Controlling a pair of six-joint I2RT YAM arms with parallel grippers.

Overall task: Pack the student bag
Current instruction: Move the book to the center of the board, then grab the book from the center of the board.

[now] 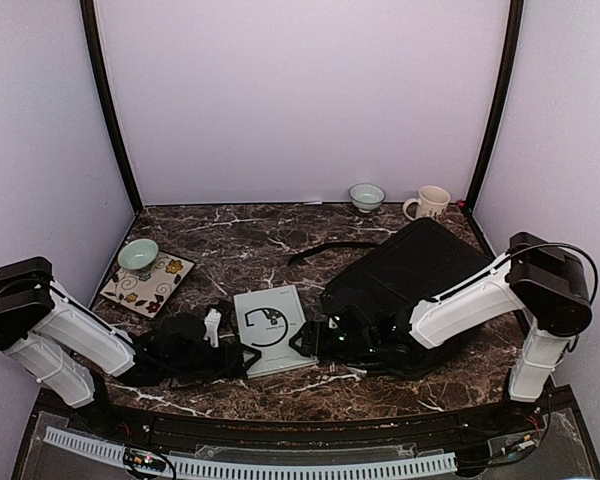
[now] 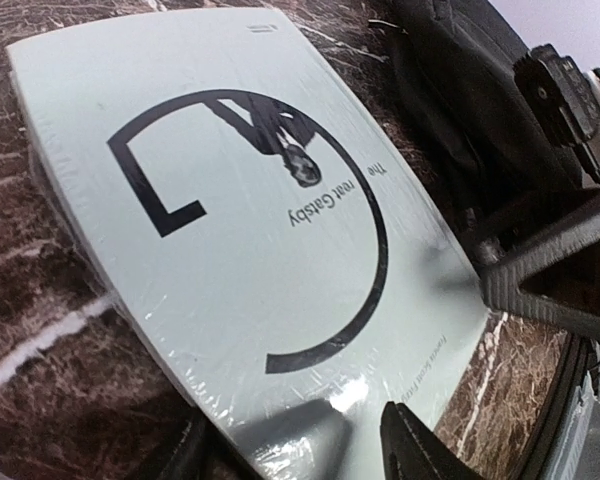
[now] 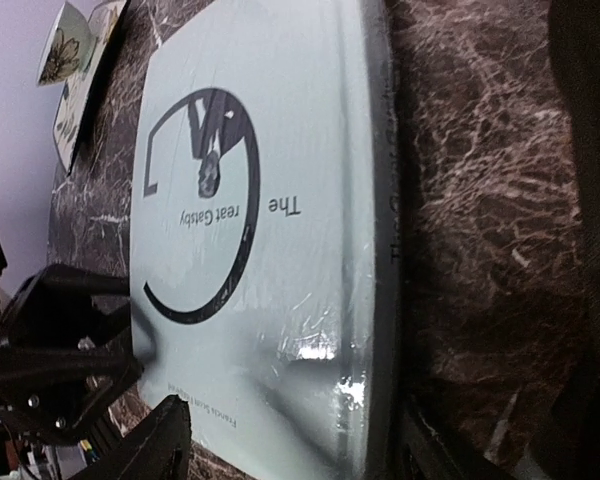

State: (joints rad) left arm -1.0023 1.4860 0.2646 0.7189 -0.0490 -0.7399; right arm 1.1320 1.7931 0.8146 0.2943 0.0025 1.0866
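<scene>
Seen from above, a floral plate (image 1: 155,292) carrying a teal bowl (image 1: 138,255) sits far left. The left gripper (image 2: 300,455) stands wide, its fingers straddling a corner of the pale book (image 1: 272,325). Only the 2 wrist cameras make the Gatsby title legible. The right gripper (image 3: 295,450) is likewise spread across the book's opposite edge (contact unclear). The student bag (image 1: 410,270) lies flat on the table just right of the book and is seen whole only from above.
</scene>
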